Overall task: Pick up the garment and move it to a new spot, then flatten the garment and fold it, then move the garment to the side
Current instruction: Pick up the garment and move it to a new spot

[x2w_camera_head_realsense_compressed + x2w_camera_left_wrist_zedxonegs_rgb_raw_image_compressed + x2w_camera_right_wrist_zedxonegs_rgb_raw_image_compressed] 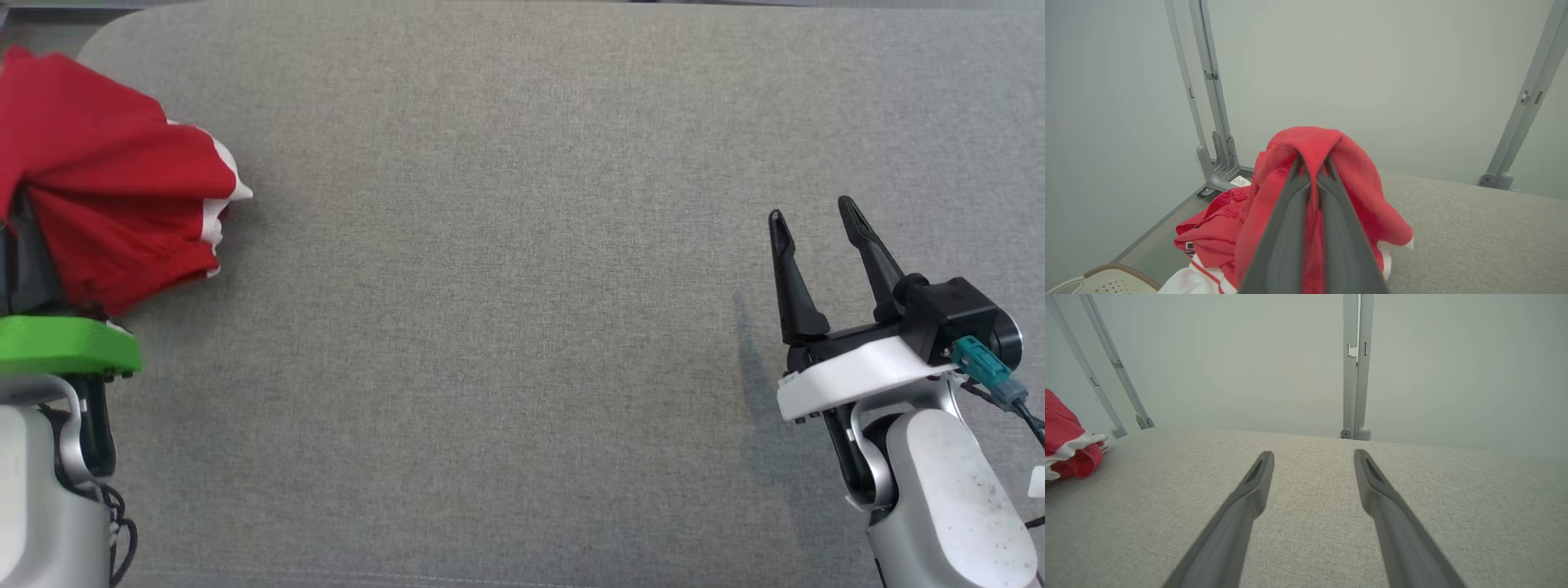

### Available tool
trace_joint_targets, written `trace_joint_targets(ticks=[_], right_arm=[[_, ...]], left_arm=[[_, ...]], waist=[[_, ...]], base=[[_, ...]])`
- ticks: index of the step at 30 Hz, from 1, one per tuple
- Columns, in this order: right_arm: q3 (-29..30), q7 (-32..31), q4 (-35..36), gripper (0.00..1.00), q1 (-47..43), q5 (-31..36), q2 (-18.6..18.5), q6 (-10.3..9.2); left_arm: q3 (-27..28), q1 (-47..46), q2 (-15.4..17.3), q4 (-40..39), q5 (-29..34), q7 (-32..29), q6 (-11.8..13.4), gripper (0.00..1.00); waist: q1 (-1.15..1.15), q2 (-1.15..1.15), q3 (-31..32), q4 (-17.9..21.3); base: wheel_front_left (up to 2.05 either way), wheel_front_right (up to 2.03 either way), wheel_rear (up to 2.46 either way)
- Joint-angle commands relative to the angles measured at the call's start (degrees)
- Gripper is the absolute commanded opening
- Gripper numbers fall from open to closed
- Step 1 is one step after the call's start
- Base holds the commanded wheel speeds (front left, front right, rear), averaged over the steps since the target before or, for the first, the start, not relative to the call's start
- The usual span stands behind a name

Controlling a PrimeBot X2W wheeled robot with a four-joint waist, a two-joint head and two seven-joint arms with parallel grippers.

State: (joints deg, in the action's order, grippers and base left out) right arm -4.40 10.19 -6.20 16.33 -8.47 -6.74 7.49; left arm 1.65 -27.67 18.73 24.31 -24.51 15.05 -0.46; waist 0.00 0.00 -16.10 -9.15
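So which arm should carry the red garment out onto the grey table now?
Left. The left end effector is shut on a bunched fold of the red garment at the left edge of the table. The right end effector stands open and empty, well apart from the cloth.

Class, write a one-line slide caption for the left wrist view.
The left gripper's fingers pinch a fold of the red garment at the edge of the grey table.

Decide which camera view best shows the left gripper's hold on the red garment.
The left wrist view: the left gripper is shut on a fold of the red garment, seen close up. The head view shows the garment bunched over that gripper's fingers; the right wrist view catches its red-and-white edge.
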Motion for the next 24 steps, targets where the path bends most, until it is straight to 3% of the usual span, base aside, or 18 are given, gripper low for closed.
trace_joint_targets(ticks=[1, 8, 14, 18, 24], right_arm=[[0.09, 0.39, -0.07, 1.0, -0.75, -0.04, 0.08, 0.0], [0.59, 1.38, -0.24, 1.0, -2.65, -0.38, 1.24, -0.01], [1.11, 1.73, 0.15, 1.0, -3.65, -0.49, 2.0, 0.0], [1.35, 1.83, 0.62, 1.0, -3.98, -0.4, 2.34, 0.0], [1.09, 2.34, 0.43, 1.0, -3.09, -1.0, 2.95, 0.0]], left_arm=[[0.16, 1.41, -0.04, -1.23, 0.32, 0.13, 0.49, 0.0], [-0.24, 14.54, -1.23, -22.73, 2.18, -3.38, 5.83, 0.0], [-1.09, 22.55, -1.55, -35.16, 3.97, -7.53, 9.1, 0.0], [-3.59, 24.66, -2.08, -40.31, 5.04, -10.05, 9.38, 0.0], [-11.27, 21.86, -3.82, -40.33, 6.51, -12.61, 7.03, 0.0]], waist=[[0.0, 0.0, 2.36, 0.63], [0.0, 0.0, 5.84, 3.6], [0.0, 0.0, 6.64, 7.47], [0.0, 0.0, 5.59, 10.54], [0.0, 0.0, 3.64, 16.49]], base=[[0.0, 0.0, 0.0], [0.0, 0.0, 0.0], [0.0, 0.0, 0.0], [0.0, 0.0, 0.0], [0.0, 0.0, 0.0]])
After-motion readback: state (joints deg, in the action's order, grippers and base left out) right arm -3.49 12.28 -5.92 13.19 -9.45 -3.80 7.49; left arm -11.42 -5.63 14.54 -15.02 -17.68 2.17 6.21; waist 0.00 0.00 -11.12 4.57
